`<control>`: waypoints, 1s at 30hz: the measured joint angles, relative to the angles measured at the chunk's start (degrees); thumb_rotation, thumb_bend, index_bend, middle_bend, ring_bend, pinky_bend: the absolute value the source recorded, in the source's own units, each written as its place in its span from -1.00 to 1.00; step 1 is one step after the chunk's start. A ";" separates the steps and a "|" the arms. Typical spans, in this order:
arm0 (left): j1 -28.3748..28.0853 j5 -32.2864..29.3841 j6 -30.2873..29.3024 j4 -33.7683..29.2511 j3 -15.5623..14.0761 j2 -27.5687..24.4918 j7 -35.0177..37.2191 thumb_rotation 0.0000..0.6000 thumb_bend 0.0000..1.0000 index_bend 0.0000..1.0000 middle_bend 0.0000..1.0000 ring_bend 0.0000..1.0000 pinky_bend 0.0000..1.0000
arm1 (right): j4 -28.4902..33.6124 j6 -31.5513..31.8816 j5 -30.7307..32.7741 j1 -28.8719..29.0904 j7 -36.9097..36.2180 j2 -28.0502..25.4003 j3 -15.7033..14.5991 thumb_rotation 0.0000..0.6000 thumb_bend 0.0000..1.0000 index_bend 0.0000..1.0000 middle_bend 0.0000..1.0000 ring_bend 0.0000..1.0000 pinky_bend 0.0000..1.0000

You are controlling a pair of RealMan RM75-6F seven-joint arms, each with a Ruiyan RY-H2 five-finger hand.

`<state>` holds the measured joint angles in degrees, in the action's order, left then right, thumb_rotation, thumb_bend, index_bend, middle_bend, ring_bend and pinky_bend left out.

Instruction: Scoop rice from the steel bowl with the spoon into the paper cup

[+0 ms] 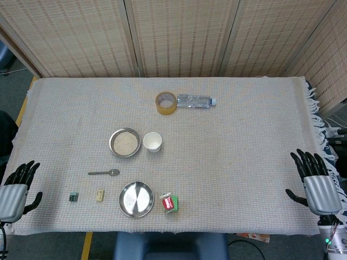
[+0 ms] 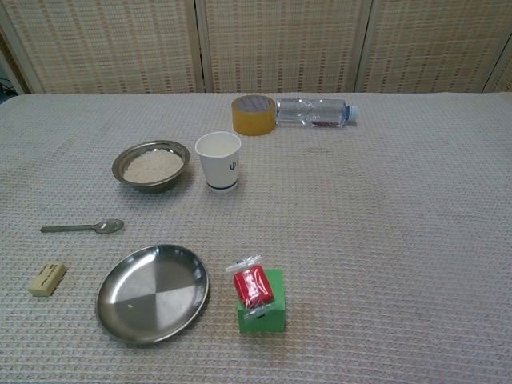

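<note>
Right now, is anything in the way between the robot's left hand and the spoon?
No. Only bare cloth lies between the left hand and the spoon. The small block and eraser sit nearer the table's front edge.

Cloth-covered surface (image 2: 400, 240), bowl (image 2: 150, 166) of rice (image 2: 152, 166) just left of upright cup (image 2: 218, 160), spoon (image 2: 83, 227) lying nearer, empty plate (image 2: 152, 294), red packet (image 2: 253, 286) on green block (image 2: 262, 308), tape roll (image 2: 254, 114) touching bottle (image 2: 314, 112), eraser (image 2: 47, 278)

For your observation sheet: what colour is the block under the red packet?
Green block, clearest in the chest view.
</note>
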<state>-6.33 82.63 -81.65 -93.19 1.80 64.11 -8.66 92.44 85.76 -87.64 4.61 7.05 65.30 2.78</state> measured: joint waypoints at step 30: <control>-8.52 1.39 11.30 3.92 -0.20 12.18 -10.34 1.00 -0.20 -0.34 1.00 0.93 0.91 | 0.38 -2.96 0.68 0.93 -1.25 -0.83 -0.30 1.00 -0.87 -1.00 -1.00 -1.00 -1.00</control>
<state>-14.85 84.02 -70.35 -89.27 1.60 76.29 -19.00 92.81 82.80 -86.96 5.54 5.80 64.47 2.48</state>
